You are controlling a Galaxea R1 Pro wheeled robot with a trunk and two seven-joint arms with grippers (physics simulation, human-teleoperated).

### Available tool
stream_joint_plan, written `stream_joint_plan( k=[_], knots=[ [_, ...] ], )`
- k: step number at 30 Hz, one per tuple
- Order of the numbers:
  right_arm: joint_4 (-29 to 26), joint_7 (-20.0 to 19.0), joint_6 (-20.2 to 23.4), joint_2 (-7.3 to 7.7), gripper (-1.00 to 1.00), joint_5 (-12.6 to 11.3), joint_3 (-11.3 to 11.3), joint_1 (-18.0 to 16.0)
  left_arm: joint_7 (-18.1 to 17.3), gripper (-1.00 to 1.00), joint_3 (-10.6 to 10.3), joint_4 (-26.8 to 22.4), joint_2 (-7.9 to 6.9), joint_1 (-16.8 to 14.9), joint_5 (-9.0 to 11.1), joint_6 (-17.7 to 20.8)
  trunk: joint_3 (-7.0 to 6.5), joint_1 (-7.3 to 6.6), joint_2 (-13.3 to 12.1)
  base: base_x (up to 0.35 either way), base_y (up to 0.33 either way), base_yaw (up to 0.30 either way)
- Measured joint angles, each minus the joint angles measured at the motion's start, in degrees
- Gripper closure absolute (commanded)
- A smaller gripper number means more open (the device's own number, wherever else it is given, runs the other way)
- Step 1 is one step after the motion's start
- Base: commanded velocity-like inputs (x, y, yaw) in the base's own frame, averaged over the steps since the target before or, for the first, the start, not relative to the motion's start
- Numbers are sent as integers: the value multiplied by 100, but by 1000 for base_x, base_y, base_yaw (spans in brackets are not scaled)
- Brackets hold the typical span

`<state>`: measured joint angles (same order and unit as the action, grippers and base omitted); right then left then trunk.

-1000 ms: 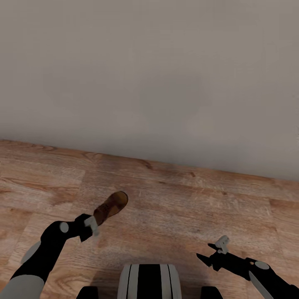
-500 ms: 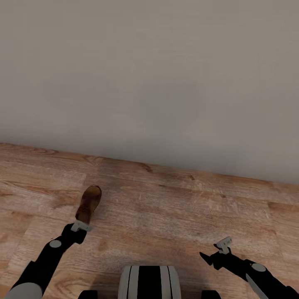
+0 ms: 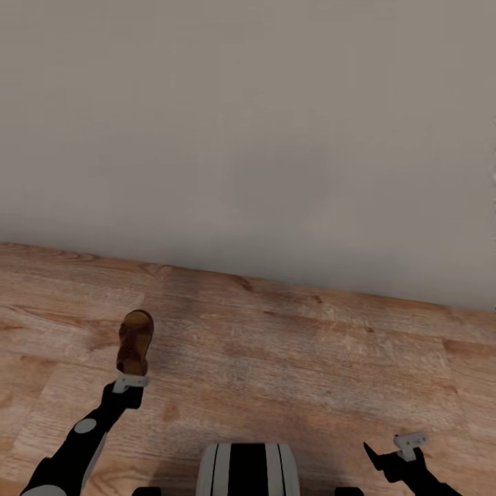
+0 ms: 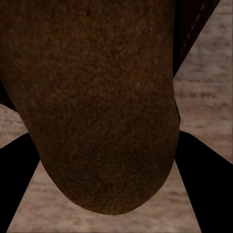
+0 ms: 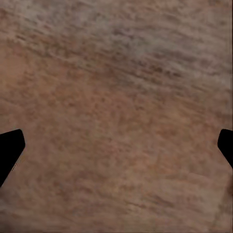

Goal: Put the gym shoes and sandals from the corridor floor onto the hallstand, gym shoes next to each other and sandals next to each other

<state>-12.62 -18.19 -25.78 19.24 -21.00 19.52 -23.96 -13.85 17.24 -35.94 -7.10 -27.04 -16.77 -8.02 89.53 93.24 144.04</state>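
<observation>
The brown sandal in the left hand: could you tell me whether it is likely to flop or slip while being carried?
The sandal juts out from the left hand without sagging, so it probably stays stiff. Its matte, leathery surface looks unlikely to slip. Held by one end, it may pivot if swung quickly.

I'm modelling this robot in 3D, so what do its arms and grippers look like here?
The left arm is glossy black with a round grey joint disc, turning light grey nearer the body. The left gripper has black fingers on a black wrist. The right gripper matches: black, angular, with a pale grey bracket on top. No cables or markings show.
</observation>
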Motion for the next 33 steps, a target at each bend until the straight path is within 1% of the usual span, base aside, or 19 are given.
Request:
stream_joint_plan(
  k=[2, 4, 5, 6, 9, 12, 15, 17, 21, 23, 25, 26, 27, 28, 29, 31, 33],
  knots=[
    [129, 28, -141, -38, -100, -74, -1, 3, 12, 100, 15, 71, -2, 4, 93, -3, -45, -5, -3, 0, 0, 0],
    [194, 252, -190, -75, -100, -99, 0, 5, 170, 100, 19, 197, 0, 8, 207, -35, -99, -10, -5, 0, 0, 0],
    [200, 310, -196, -83, -100, -100, 0, 5, 210, 100, 17, 222, 0, 6, 226, -49, -129, -13, -7, 0, 0, 0],
    [211, 505, -251, -106, -100, -104, 1, 7, 330, 100, 17, 308, 2, 7, 258, -117, -158, -16, -8, 0, 0, 0],
    [255, 852, -508, -129, -100, -102, 8, 10, 458, 100, 13, 442, 1, 6, 285, -272, -250, -23, -12, 0, 0, 0],
    [355, 1093, -769, -208, -100, -108, 11, 19, 514, 100, 12, 564, 1, 22, 288, -365, -342, -31, -16, 0, 0, 0],
    [444, 1209, -869, -314, -100, -111, 16, 23, 530, 100, 12, 627, 1, 109, 305, -395, -435, -39, -20, 0, 0, 0],
    [498, 1276, -914, -390, -100, -112, 21, 24, 558, 100, 15, 639, -2, 220, 393, -410, -497, -44, -23, 0, 0, 0],
    [526, 1312, -969, -434, -100, -139, 12, 25, 694, 100, 14, 656, -9, 372, 576, -436, -621, -54, -28, 0, 0, 0],
    [532, 1320, -992, -443, -100, -286, 7, 30, 814, 100, 20, 663, -14, 514, 646, -458, -683, -59, -31, 0, 0, 0],
    [540, 1323, -1002, -440, -100, -582, 3, 32, 923, 100, 52, 664, -25, 666, 681, -582, -745, -64, -33, 0, 0, -3],
    [544, 1323, -1017, -434, -100, -1098, -2, 86, 1015, 100, 375, 664, -26, 864, 724, -880, -776, -67, -35, 0, 0, -5],
    [544, 1321, -1020, -435, -100, -1137, 10, 93, 1018, 100, 412, 671, -21, 891, 697, -911, -808, -70, -36, 0, 0, -3],
    [544, 1319, -1023, -441, -100, -1181, 19, 102, 1024, 100, 551, 679, -20, 929, 714, -946, -839, -72, -37, 0, 0, -1],
    [544, 1315, -1023, -446, -100, -1194, 28, 112, 1026, 100, 639, 705, -16, 973, 713, -967, -870, -75, -39, 0, 0, -1],
    [544, 1306, -1021, -466, -100, -1199, 37, 118, 1027, 100, 688, 731, -8, 1001, 711, -981, -932, -80, -41, 0, 0, 0],
    [544, 1298, -1019, -521, -100, -1200, 44, 126, 1024, 100, 719, 753, -2, 1020, 711, -989, -994, -85, -44, 0, 0, 0]
  ],
)
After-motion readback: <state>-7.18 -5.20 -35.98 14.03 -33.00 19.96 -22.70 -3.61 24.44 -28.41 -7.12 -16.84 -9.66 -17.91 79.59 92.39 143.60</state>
